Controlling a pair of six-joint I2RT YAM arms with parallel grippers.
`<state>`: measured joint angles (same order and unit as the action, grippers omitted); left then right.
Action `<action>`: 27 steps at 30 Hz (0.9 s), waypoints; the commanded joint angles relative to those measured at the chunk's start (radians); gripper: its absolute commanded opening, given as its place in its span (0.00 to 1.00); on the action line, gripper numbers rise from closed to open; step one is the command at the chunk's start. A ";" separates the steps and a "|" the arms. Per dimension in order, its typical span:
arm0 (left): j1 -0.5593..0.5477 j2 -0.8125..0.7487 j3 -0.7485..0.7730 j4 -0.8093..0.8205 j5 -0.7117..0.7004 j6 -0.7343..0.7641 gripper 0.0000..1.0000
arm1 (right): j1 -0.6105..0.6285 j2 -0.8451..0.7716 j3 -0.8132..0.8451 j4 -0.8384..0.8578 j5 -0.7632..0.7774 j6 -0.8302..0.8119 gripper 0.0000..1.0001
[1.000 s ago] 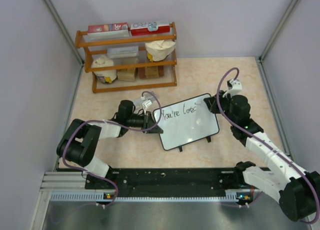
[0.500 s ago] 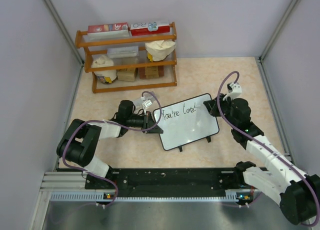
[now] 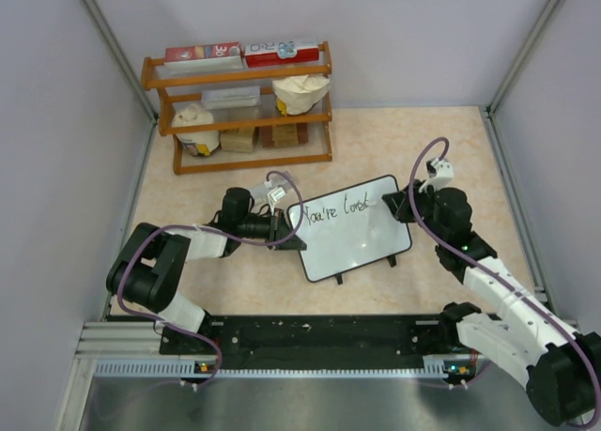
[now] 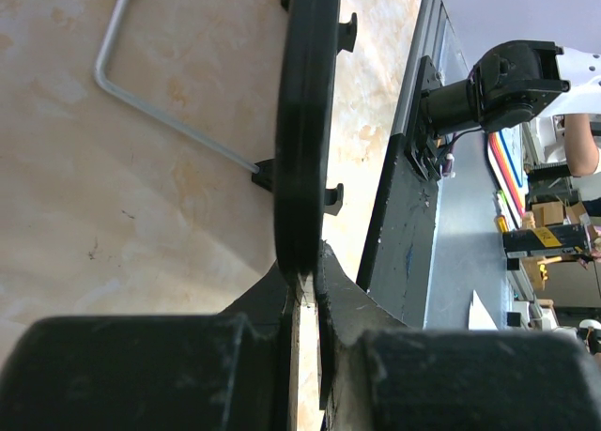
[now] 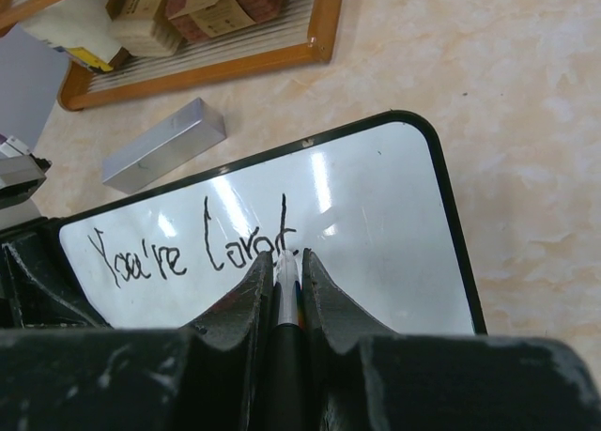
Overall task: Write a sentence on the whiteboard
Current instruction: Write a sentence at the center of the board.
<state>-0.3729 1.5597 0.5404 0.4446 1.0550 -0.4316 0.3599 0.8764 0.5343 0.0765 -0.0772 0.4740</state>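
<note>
Reading "You're lov…", sentence [image 5: 192, 248] on whiteboard [image 5: 376, 243], right gripper [image 5: 285, 262] pinching marker [image 5: 284, 301].

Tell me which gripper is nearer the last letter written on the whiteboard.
Right. The right gripper holds the marker against that letter; the left gripper clamps the whiteboard at its far edge, beside the first word.

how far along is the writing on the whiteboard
Done: the writing reads "You're" plus most of a second word on the top line of the whiteboard. In hand: the right gripper is shut on the marker, tip at that word's end; the left gripper clamps the board's edge. Left: the rest; the lower board is blank.
</note>
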 commanded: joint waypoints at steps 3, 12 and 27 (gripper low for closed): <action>-0.006 -0.013 -0.014 -0.006 0.003 0.050 0.00 | -0.013 -0.020 -0.026 -0.050 0.019 -0.018 0.00; -0.006 -0.015 -0.014 -0.006 0.003 0.050 0.00 | -0.015 -0.025 -0.014 -0.057 0.039 -0.014 0.00; -0.006 -0.013 -0.014 -0.006 0.002 0.050 0.00 | -0.015 -0.139 0.032 -0.055 0.065 -0.003 0.00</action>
<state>-0.3729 1.5597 0.5404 0.4488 1.0576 -0.4210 0.3576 0.7734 0.5236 0.0250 -0.0532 0.4759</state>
